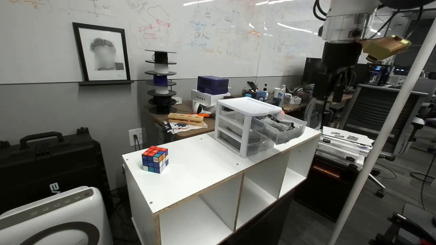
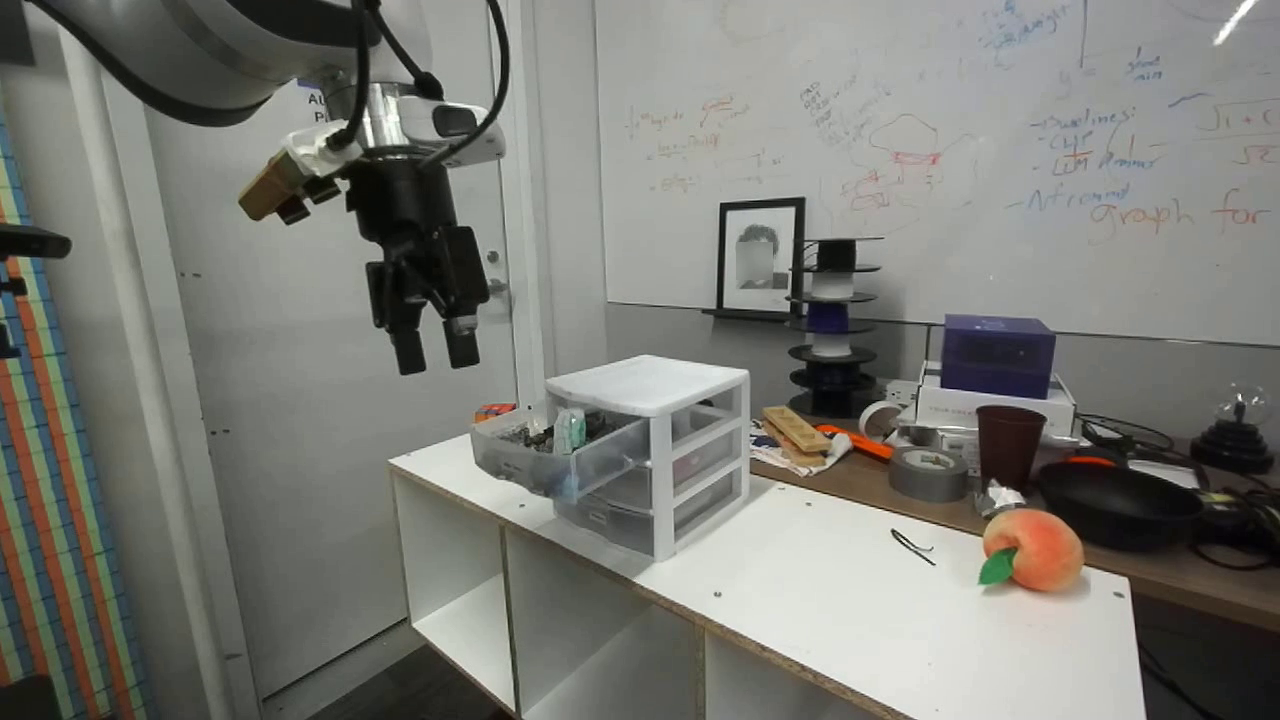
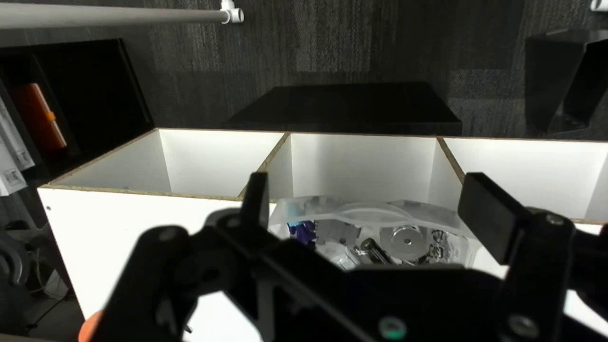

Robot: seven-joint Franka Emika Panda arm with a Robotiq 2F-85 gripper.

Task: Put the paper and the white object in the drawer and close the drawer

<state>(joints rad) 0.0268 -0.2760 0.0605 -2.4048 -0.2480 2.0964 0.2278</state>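
Above the shallow translucent drawer (image 2: 530,465), we have the gripper (image 2: 435,358) pointing down, its fingers (image 3: 491,213) spread wide with nothing between them. The drawer is the top tier of the small chest (image 2: 650,385) and juts out toward the cubby side of the white shelf unit (image 2: 820,600). Contents noted: a pale green piece (image 2: 570,430) in an exterior view; from the wrist, a round metallic disc (image 3: 407,241) and some crinkled clear plastic (image 3: 344,260). We cannot pick out the paper or the white object with certainty; our judgement is that both are probably in, leaving only the closing.

Key relation: the drawer lies below the jaws. From both exterior views the fingertips seem to stand to its outer side, away from the chest, though height blurs the offset. In the wrist view the front panel (image 3: 370,212) runs crosswise between the fingers, roughly parallel to the line joining their tips; the drawer's travel is square to that. One arm only, so no choice of hand.

We judge the next move to be a descent outside the front panel, then a straight push toward the chest. Risks: landing among the contents, skewing the drawer, or the pale green piece catching if it stands proud of the rim.
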